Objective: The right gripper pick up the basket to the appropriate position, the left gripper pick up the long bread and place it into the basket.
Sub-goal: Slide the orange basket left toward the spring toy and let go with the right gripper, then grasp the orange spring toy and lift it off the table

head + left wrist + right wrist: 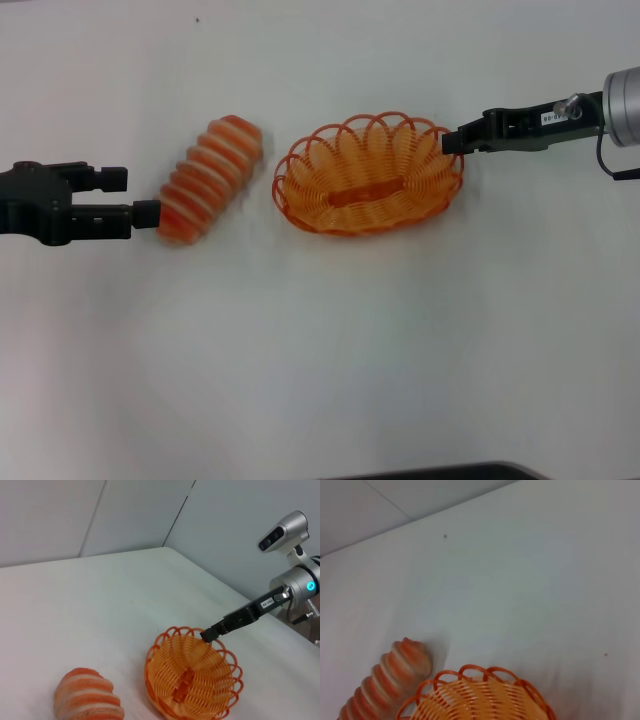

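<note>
**Bread grasp pending beside basket**

Long bread (208, 180) lying just left of basket (368, 173), on the table. Left gripper (150, 197) open, empty, one fingertip at the loaf's near end. Right gripper (452, 141) at basket's right rim; grip unclear. Best straddling the loaf's ribs before closing.

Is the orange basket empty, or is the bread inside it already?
Empty. The basket shows only bare wicker inside, and the long bread lies on the table beside it.
</note>
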Robot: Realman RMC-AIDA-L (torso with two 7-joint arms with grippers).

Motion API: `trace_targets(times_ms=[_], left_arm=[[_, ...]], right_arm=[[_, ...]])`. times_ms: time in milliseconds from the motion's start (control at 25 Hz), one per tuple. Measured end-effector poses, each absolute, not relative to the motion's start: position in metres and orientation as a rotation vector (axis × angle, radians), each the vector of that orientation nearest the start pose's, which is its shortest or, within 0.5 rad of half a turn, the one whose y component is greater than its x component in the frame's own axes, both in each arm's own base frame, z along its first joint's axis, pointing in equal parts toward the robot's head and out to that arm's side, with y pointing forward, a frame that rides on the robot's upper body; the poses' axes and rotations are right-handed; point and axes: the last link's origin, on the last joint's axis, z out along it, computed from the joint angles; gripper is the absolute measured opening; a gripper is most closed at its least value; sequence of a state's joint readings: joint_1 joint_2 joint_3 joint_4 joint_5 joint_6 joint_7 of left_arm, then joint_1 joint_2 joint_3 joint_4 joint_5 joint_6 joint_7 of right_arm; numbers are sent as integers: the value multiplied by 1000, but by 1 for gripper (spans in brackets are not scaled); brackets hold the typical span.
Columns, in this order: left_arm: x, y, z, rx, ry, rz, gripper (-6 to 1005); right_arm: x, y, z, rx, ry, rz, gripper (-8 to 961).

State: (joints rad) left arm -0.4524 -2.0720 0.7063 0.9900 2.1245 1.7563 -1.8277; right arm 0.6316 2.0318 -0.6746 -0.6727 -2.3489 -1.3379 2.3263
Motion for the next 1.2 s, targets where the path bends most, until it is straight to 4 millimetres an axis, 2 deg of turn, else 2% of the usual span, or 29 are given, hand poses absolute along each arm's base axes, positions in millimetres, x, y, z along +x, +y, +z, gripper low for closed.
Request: trace_targets(times_ms=[80,200,280,440,560,760,840,1000,1200], left_arm=[[-261,311,46,-2769,-978,-522,840],[-262,311,47,-2761,-978,-523,840],[-262,313,47,-2752,-979,-523,840],[-263,319,48,-2708,-1007,-500,840],[-263,324,50,-2672,-1023,-474,840],[-256,332,52,-2641,-1038,-458,840],[-253,338,50,-2635,-1058,-424,840],[-242,349,34,-2653,-1069,-301,840],[-227,366,4,-2637,-1032,-132,840]], right_arm=[[291,368,13,-2246,1716,338,65],[290,369,24,-2247,1686,371,166],[286,370,39,-2284,1600,430,233],[268,356,67,-2510,1237,527,373],[264,335,69,-2684,979,502,480],[271,308,63,-2821,720,494,675],[275,301,62,-2844,666,497,755],[284,292,59,-2835,632,491,794],[293,293,58,-2776,685,508,803]])
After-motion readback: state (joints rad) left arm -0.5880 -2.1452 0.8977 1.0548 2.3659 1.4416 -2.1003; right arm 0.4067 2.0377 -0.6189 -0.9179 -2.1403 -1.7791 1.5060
